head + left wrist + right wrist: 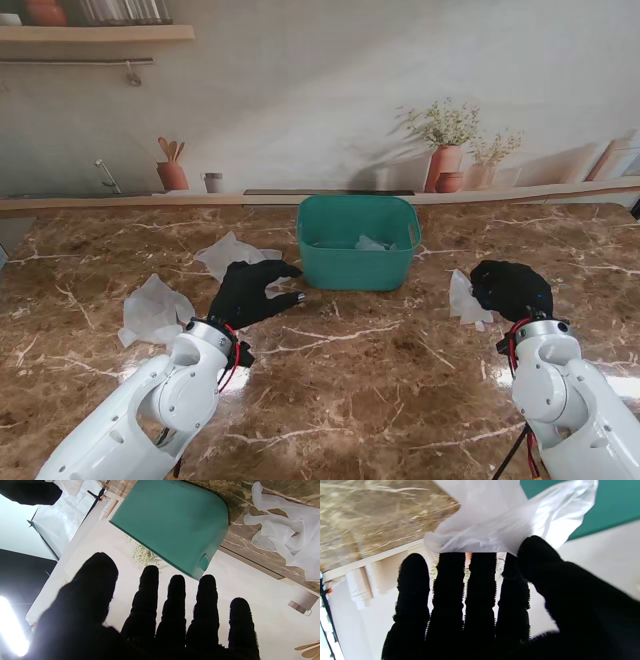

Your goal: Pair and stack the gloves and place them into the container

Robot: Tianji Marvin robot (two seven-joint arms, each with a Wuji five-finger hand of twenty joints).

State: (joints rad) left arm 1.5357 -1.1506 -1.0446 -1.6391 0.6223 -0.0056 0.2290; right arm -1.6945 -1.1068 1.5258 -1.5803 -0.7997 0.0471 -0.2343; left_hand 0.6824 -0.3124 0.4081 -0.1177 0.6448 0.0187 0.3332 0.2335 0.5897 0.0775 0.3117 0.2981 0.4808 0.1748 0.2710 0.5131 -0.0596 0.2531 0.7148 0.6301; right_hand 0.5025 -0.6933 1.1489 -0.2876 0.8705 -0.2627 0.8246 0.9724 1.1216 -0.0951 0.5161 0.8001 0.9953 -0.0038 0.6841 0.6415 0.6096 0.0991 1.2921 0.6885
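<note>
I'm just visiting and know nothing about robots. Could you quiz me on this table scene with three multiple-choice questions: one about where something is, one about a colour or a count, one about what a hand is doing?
1. Where does the container stand?
A. at the table's far middle
B. beside the left arm's base
C. on the shelf

2. What colour is it?
A. red
B. teal green
C. yellow

3. What is the right hand doing?
A. resting open
B. holding a clear glove
C. gripping the container

Answers:
1. A: the stand view shows it centred, farther from me than both hands.
2. B: its walls are teal in every view.
3. B: the right wrist view shows the glove pinched at its fingers.
</note>
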